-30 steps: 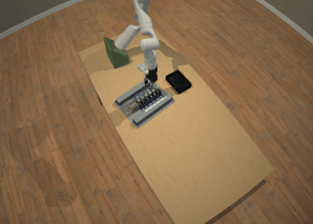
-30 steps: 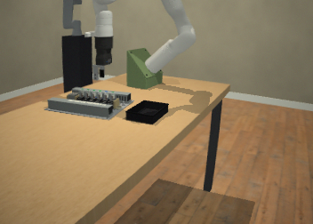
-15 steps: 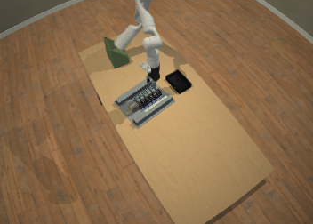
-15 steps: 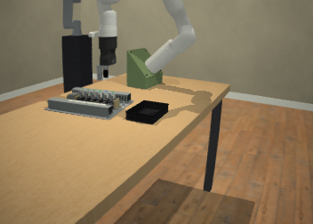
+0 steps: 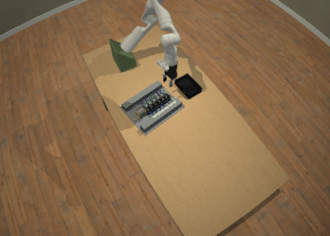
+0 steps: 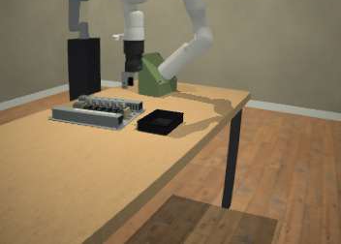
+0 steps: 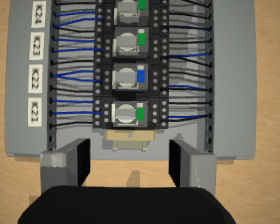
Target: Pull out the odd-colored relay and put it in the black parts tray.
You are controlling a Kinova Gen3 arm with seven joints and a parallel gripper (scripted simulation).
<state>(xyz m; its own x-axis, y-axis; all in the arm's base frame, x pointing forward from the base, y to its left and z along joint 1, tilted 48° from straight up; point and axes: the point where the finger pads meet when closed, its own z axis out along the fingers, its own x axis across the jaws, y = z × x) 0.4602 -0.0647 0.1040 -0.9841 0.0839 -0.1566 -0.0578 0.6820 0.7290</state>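
The grey relay panel (image 5: 152,106) lies flat on the table, also in the side view (image 6: 97,111). In the wrist view a row of relays runs up the panel (image 7: 131,75). The relay beside label K22 (image 7: 131,78) has a blue button; the relays beside K21 (image 7: 131,113), K23 (image 7: 131,41) and K24 have green buttons. My gripper (image 7: 129,156) is open and empty, hovering above the panel's end just past K21; it also shows in the overhead view (image 5: 167,81) and the side view (image 6: 129,81). The black parts tray (image 5: 187,86) sits beside the panel, seen too in the side view (image 6: 161,121).
A green wedge-shaped block (image 5: 121,56) stands at the back of the table by the arm's base. A black pedestal (image 6: 83,68) stands on the floor behind the table. The table's edge lies just beyond the tray.
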